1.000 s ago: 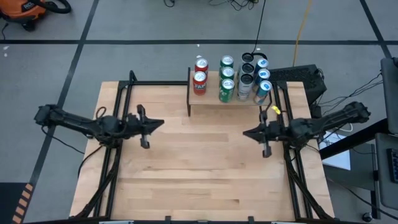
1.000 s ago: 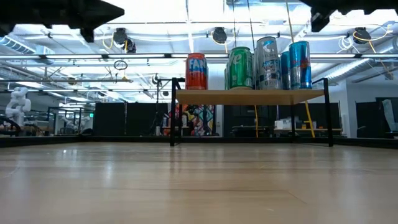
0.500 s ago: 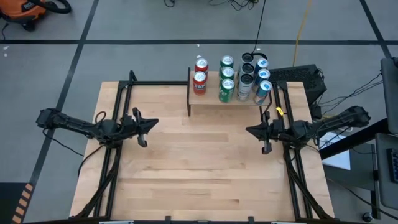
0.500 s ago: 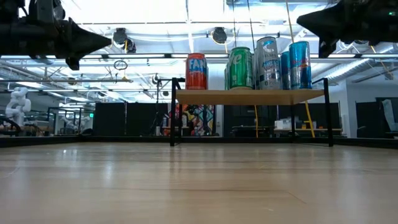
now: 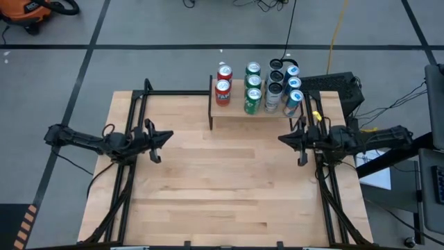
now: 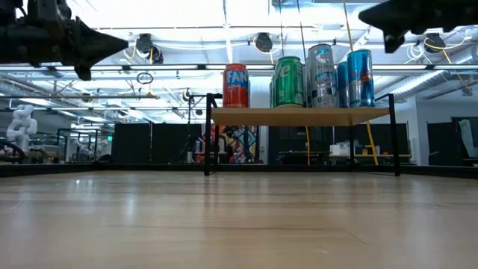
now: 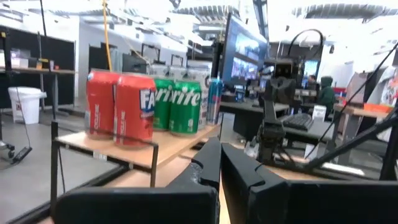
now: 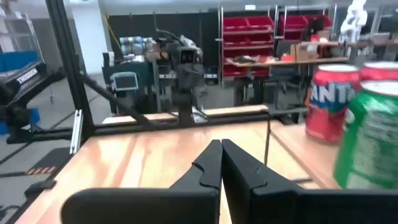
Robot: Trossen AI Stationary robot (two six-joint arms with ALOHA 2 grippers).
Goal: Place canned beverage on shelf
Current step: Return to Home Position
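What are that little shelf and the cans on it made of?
The shelf top looks like pale, matte wood, a light tan plank; its thin black legs are probably painted metal. The cans look like aluminium: glossy printed sides, silvery tops.

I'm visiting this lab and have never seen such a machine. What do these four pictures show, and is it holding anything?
It is a robot with two dark arms at a wooden table. One picture looks straight down, one looks level across the tabletop, and two come from cameras on the arms' wrists. At the table's far edge stands a small shelf carrying red cans, green cans, silver cans and blue cans. The left gripper and right gripper hover at either side, shut and empty.
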